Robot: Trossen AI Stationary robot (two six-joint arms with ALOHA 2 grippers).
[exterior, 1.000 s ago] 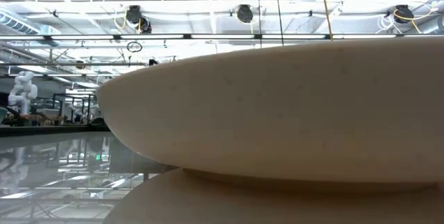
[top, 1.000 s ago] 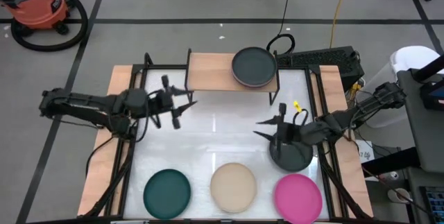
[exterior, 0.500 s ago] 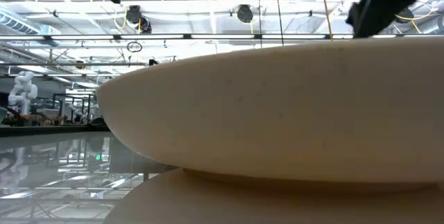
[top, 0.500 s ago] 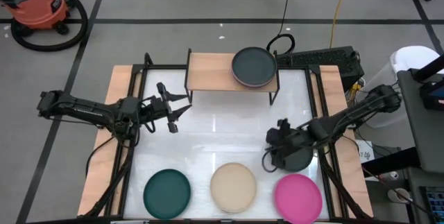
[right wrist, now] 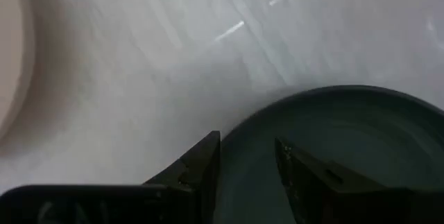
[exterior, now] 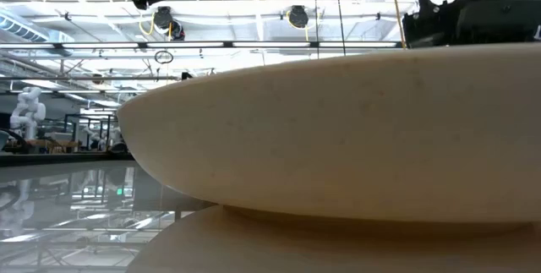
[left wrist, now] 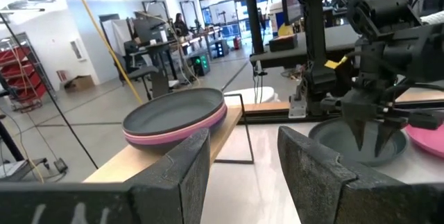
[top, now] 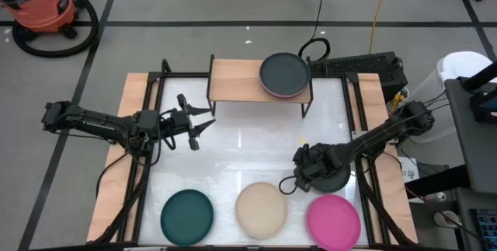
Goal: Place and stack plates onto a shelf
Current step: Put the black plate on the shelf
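The light-wood shelf (top: 241, 80) stands at the table's far edge and carries a dark grey plate stacked on a pink one (top: 283, 74) (left wrist: 177, 116). Another dark grey plate (top: 334, 175) lies flat on the table's right side. My right gripper (top: 297, 177) (right wrist: 246, 154) points down at its left rim (right wrist: 243, 130), open narrowly, one finger (right wrist: 201, 165) outside the rim and one (right wrist: 302, 175) over the dish; whether they touch it I cannot tell. My left gripper (top: 198, 124) (left wrist: 243, 148) hovers open left of the shelf, holding nothing.
Along the near edge lie a teal plate (top: 186, 216), a beige plate (top: 262, 208) that fills the low view (exterior: 338, 138), and a magenta plate (top: 334, 220). Wooden side strips and black rails (top: 144, 165) border the white top. The table's middle (top: 241, 146) holds nothing.
My right gripper has moved toward the near edge and slightly left, tipped from level to pointing down, and sunk to the left rim of the dark grey plate on the table. My left gripper has sunk a little. No plate has moved.
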